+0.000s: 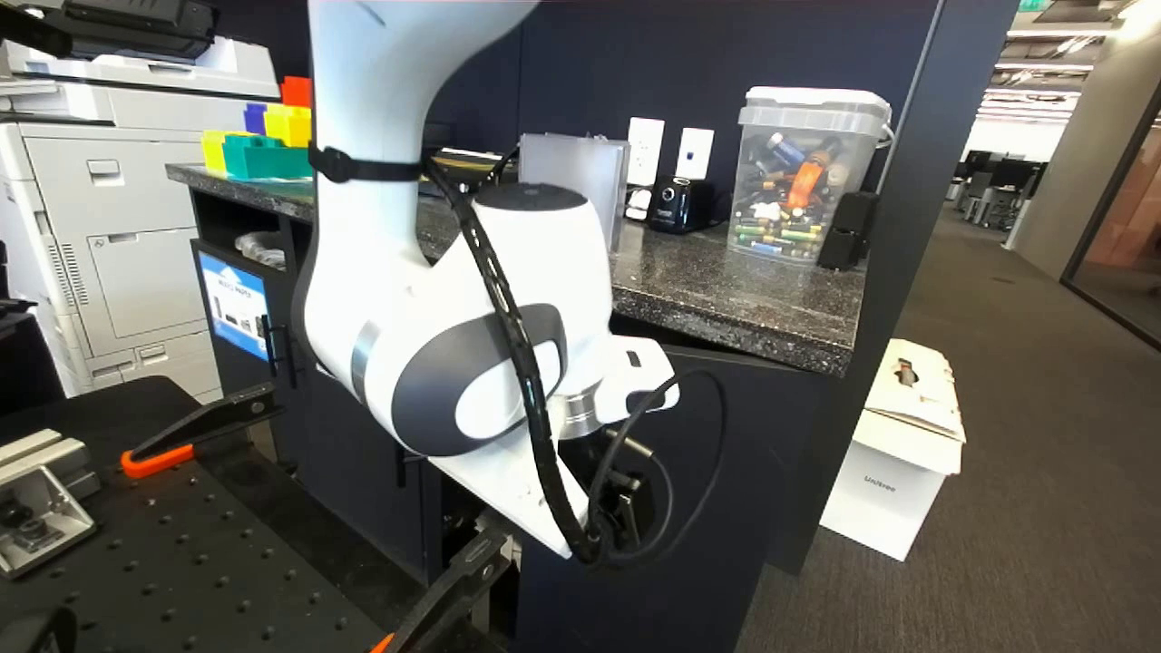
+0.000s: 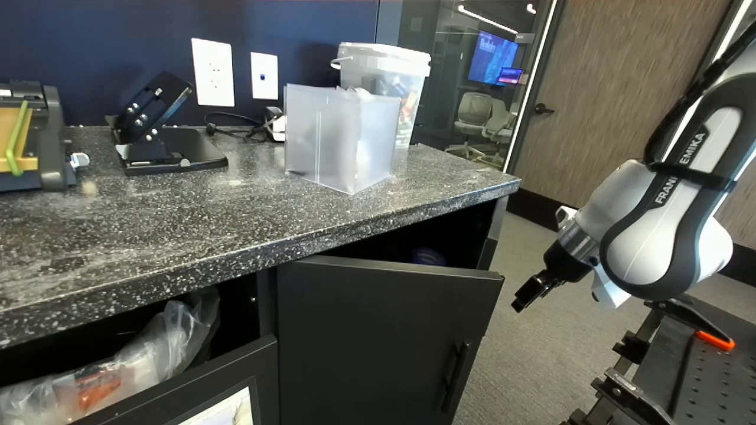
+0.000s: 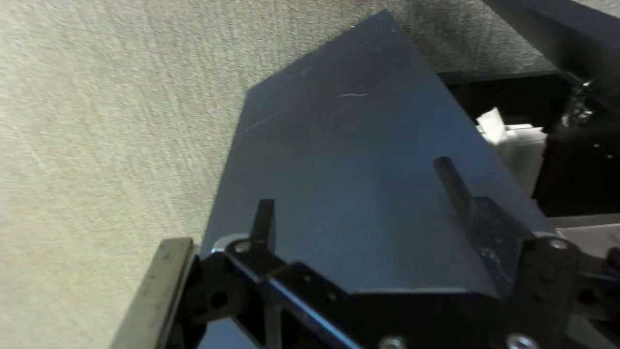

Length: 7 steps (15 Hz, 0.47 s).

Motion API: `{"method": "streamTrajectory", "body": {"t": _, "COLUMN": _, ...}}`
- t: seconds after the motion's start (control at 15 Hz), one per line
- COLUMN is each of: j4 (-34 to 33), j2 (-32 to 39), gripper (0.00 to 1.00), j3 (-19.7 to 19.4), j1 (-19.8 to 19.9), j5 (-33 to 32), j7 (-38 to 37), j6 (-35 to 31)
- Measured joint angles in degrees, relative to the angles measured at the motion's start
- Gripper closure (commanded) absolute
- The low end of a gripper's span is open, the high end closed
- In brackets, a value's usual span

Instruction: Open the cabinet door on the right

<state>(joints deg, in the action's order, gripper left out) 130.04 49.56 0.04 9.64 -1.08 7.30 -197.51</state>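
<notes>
Evidently mid-opening: flat matte-black cabinet door [image 2: 378,336] ajar; black fingers [image 2: 528,291], wide, at its three o'clock; likely next: swing it wider.

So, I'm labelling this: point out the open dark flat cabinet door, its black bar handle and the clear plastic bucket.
Dark flat cabinet door [image 2: 378,345], in an exterior view: front panel's middle.
Black bar handle [image 2: 458,376], in an exterior view: bar's middle.
Clear plastic bucket [image 1: 812,119], in an exterior view: its rim.

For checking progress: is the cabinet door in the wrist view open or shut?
Open: past an edge of the cabinet door, the dark interior shows.
</notes>
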Motion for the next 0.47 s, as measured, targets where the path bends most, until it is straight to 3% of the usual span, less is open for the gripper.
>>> {"method": "streamTrajectory", "body": {"t": 0.27, "j4": 11.21, "j2": -12.9, "gripper": 0.0, "j3": -15.77, "j1": -13.86, "j5": 8.59, "j7": -1.51, "j6": 5.87}}
{"method": "streamTrajectory", "body": {"t": 0.4, "j4": 15.92, "j2": -17.91, "gripper": 0.0, "j3": -25.19, "j1": -22.61, "j5": 16.58, "j7": 2.28, "j6": 10.69}}
{"method": "streamTrajectory", "body": {"t": 0.47, "j4": 17.82, "j2": -20.11, "gripper": 0.0, "j3": -29.32, "j1": -25.9, "j5": 15.88, "j7": 4.08, "j6": 14.54}}
